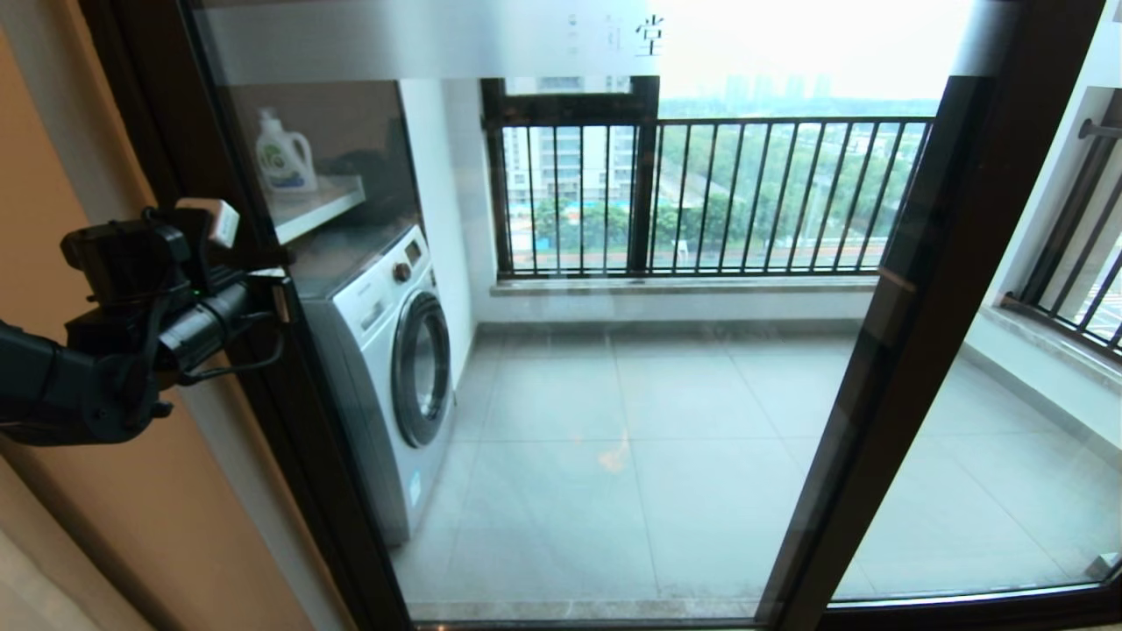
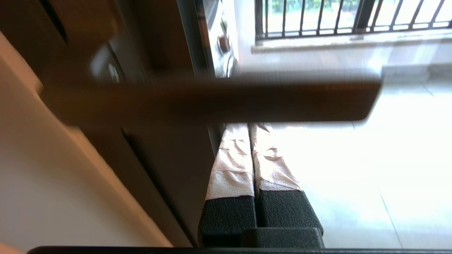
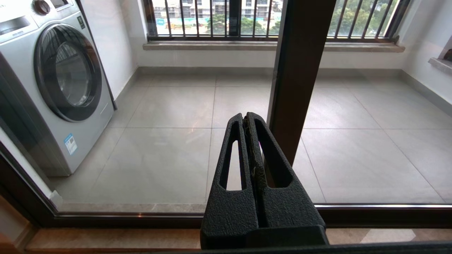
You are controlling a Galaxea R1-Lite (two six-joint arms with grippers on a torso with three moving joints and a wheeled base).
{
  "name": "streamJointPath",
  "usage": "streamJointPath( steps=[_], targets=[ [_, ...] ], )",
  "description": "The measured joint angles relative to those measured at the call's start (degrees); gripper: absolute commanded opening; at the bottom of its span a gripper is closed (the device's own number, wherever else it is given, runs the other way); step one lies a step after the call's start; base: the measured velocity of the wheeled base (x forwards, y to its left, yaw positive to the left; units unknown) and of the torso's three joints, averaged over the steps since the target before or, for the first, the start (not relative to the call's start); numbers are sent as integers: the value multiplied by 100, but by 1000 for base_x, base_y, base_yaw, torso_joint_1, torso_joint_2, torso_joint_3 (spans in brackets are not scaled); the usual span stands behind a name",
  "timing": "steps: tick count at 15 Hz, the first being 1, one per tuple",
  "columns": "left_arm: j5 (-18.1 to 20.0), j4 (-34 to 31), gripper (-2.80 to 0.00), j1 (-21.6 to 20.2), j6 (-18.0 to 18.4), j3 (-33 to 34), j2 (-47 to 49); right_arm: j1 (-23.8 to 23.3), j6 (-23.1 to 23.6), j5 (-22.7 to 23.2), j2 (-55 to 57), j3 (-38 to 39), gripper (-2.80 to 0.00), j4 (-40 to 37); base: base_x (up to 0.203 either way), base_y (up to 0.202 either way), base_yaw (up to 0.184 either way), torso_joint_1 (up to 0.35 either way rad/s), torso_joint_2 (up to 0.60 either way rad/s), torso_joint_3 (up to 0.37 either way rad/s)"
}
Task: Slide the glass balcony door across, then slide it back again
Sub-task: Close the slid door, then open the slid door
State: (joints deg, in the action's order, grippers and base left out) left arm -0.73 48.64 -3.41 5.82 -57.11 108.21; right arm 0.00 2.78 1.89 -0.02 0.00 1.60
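Note:
The glass balcony door (image 1: pixel 631 377) fills the head view, with its frosted strip and Chinese characters (image 1: pixel 649 35) along the top. Its dark left stile (image 1: pixel 289 438) runs beside the orange wall. My left gripper (image 1: pixel 263 285) is at that stile, about mid-height. In the left wrist view its paper-taped fingers (image 2: pixel 233 158) are pressed together with nothing between them. My left gripper (image 2: pixel 249 126) reaches the edge of the dark bar handle (image 2: pixel 212 100), which hides the very tips. My right gripper (image 3: pixel 247 118) is shut and empty, low before the glass, near a dark upright stile (image 3: pixel 300 70).
Behind the glass, a washing machine (image 1: pixel 394 368) stands at the left, with a detergent bottle (image 1: pixel 285 158) on a shelf above it. Black railings (image 1: pixel 701 193) line the balcony's far side. A second dark stile (image 1: pixel 912 333) crosses the right, and a floor track (image 3: pixel 106 218) runs below.

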Motion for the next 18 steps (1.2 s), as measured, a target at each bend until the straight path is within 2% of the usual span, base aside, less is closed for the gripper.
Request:
streamJointPath(
  steps=[6, 11, 14, 18],
  targets=[
    [-10, 172, -280, -171, -145, 1014, -357, 0, 0, 1, 0, 0, -280, -2, 0, 0, 0, 0, 0, 0],
    [-15, 49, -280, -400, -213, 1150, -1103, 0, 0, 1, 0, 0, -280, 0, 0, 0, 0, 0, 0, 0],
    [-4, -443, -280, -419, -192, 821, -1570, 0, -2, 1, 0, 0, -280, 0, 0, 0, 0, 0, 0, 0],
    [43, -949, -280, -339, -189, -183, -1761, 0, 0, 0, 0, 0, -280, -2, 0, 0, 0, 0, 0, 0]
  ],
)
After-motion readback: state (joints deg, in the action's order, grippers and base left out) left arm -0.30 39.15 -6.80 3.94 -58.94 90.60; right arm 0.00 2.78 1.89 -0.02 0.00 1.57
